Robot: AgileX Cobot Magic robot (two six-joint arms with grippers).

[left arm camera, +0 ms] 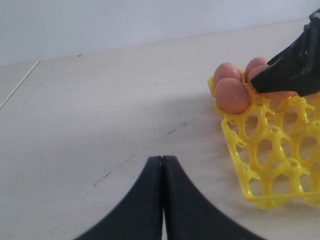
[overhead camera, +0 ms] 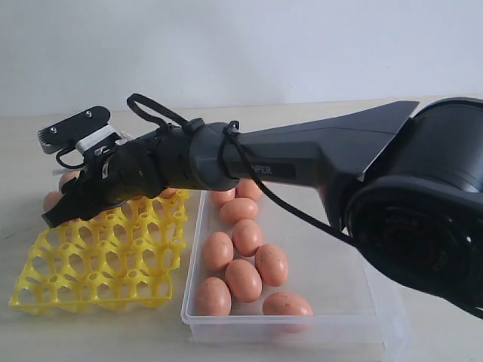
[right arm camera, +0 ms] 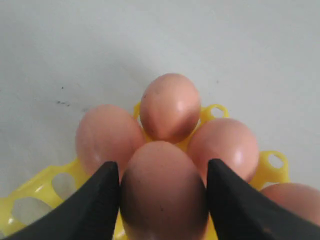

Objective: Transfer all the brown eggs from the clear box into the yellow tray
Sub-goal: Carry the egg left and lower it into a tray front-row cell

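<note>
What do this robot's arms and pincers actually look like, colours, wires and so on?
The right arm is matte black, running from a fat round joint into a tapering link with small white lettering. Black cables loop along it, and a white-and-black camera mount sits at the wrist. The right pincer and left pincer have smooth black wedge-shaped fingers.

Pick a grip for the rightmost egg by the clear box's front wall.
Grip the egg across its narrow middle, straight down from above. It lies on its side, long axis roughly along the front wall of the clear box, bare floor beside it. The wall sits close, so finger room there looks tight.
</note>
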